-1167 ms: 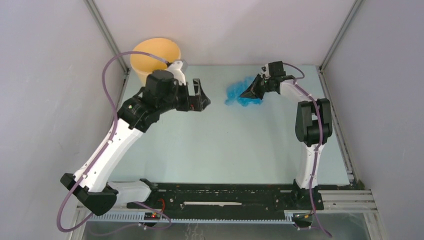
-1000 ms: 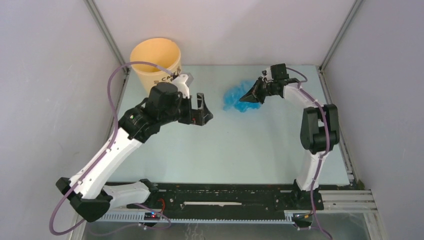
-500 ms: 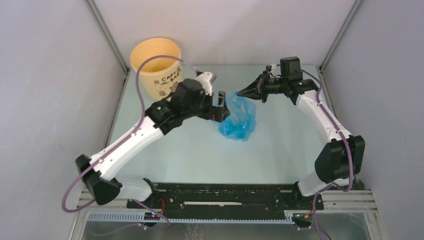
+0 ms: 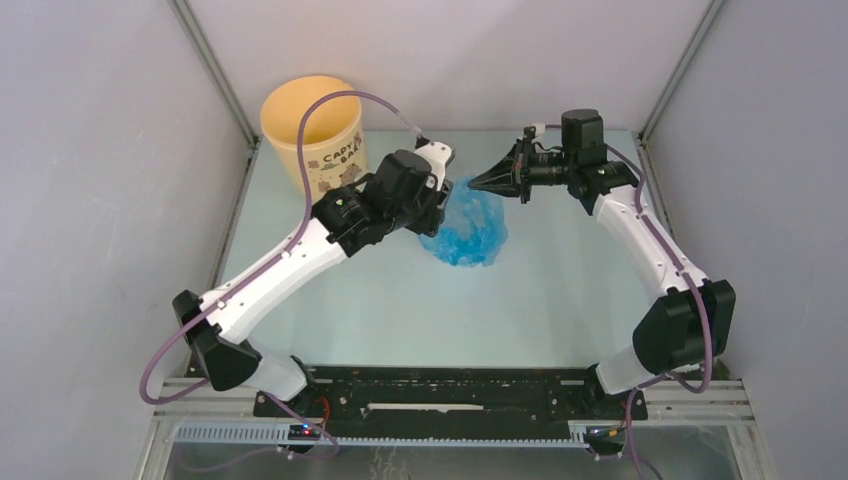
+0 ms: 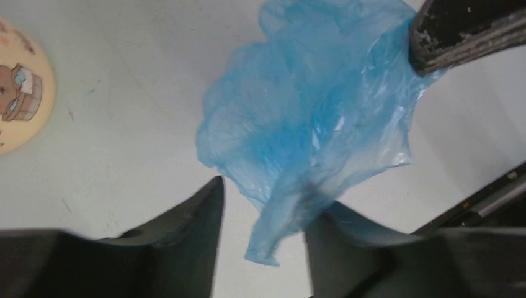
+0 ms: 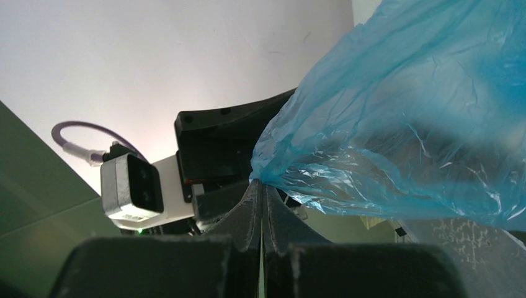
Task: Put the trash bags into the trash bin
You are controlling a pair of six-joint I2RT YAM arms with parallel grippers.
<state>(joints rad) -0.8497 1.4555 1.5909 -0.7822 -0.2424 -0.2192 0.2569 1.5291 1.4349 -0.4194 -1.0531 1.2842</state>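
Note:
The light-blue trash bag (image 4: 468,235) hangs crumpled above the table, near its middle. My right gripper (image 4: 477,184) is shut on its top edge; the right wrist view shows the film (image 6: 403,124) pinched at the closed tips (image 6: 261,184). From the left, my left gripper (image 4: 436,222) reaches the bag's upper part. In the left wrist view its jaws (image 5: 270,198) stand apart, and a strip of the bag hangs between them and brushes the right finger (image 5: 347,239). The pale-yellow trash bin (image 4: 312,120) stands upright in the far left corner, apart from both grippers.
Grey walls and metal frame posts (image 4: 215,75) close in the table on three sides. A black rail (image 4: 450,395) with the arm bases runs along the near edge. The bin's printed side (image 5: 15,99) shows at the left edge of the left wrist view.
The right gripper lifted the bag off the table and carried it toward the middle. The left arm swung right to the bag, and its jaws have narrowed around the hanging strip.

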